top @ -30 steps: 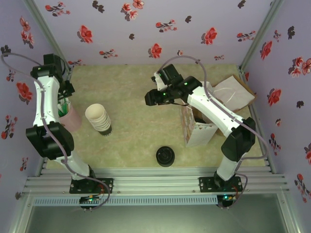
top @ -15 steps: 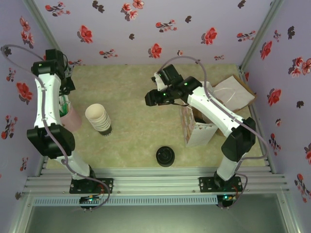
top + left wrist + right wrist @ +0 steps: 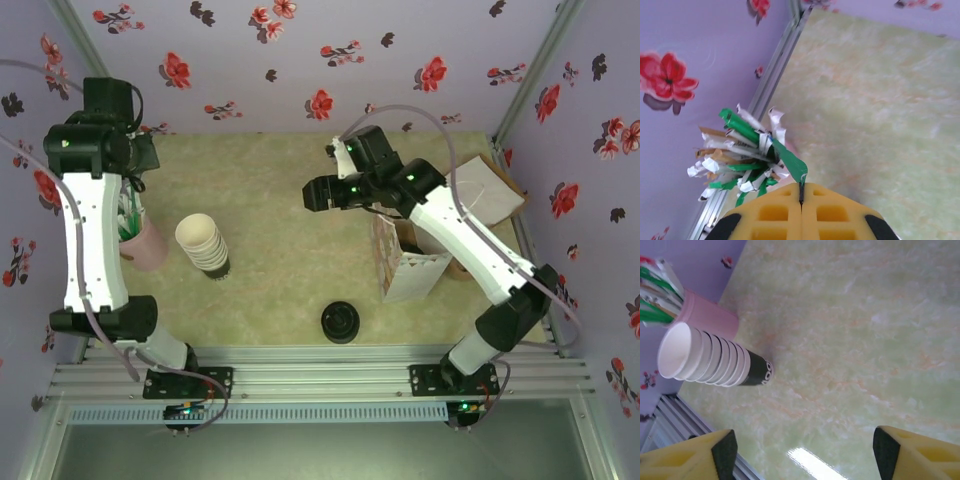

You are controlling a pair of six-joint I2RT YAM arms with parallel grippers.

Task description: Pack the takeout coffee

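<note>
While the right end effector point(image 3: 802, 455) gapes (left point(image 3: 801, 192) pinches a green packet point(image 3: 790, 161)), the takeout coffee point(image 3: 340, 322) seemingly sits apart.

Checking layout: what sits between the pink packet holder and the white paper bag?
Top view: the stack of cups, right beside the pink holder; tabletop beyond, toward the bag, holds black lids near the front edge.
</note>
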